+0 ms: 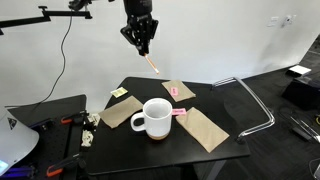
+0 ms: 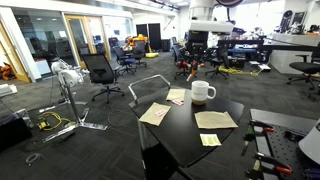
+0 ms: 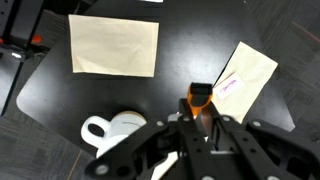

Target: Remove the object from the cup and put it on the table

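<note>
My gripper (image 1: 143,46) hangs high above the black table (image 1: 215,152), shut on the orange stick-like object (image 1: 152,63), which slants down from the fingers. In the wrist view the object (image 3: 199,100) shows orange with a dark end between my fingers (image 3: 196,118). The white mug (image 1: 154,118) stands upright on the table below and in front of the gripper. It also shows in an exterior view (image 2: 203,92) and at the lower left of the wrist view (image 3: 112,129). A small pink item (image 1: 180,112) lies by the mug's rim.
Tan paper pieces lie on the table (image 1: 122,110) (image 1: 204,128) (image 1: 178,91); in the wrist view (image 3: 113,45) (image 3: 240,76). A small yellow note (image 1: 119,93) lies at the back. A lower side surface with tools (image 1: 60,130) adjoins. A metal frame (image 1: 255,105) stands beside the table.
</note>
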`<state>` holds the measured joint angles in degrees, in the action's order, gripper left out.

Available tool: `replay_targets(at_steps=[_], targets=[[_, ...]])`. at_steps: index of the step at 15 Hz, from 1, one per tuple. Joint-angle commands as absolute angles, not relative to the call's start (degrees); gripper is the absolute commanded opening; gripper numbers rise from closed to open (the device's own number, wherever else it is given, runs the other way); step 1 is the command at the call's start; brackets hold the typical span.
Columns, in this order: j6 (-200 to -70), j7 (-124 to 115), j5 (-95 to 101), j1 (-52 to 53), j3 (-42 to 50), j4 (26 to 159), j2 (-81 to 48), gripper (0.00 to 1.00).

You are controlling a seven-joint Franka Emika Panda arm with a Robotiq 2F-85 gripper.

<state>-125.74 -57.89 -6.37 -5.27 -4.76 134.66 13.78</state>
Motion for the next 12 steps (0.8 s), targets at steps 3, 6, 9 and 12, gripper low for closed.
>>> replay_targets(at_steps=[3,6,9,12], targets=[[-131.84,-77.78,1.23,-4.52,-8.70,137.97,12.47,0.04],[-132.61,-86.81,6.06,-3.69,-9.93,138.66,11.49,0.04],[-134.51,-93.75,8.97,-2.30,-10.54,139.59,9.98,0.04],[-135.69,-98.70,9.60,-0.61,-10.75,139.89,7.33,0.04]])
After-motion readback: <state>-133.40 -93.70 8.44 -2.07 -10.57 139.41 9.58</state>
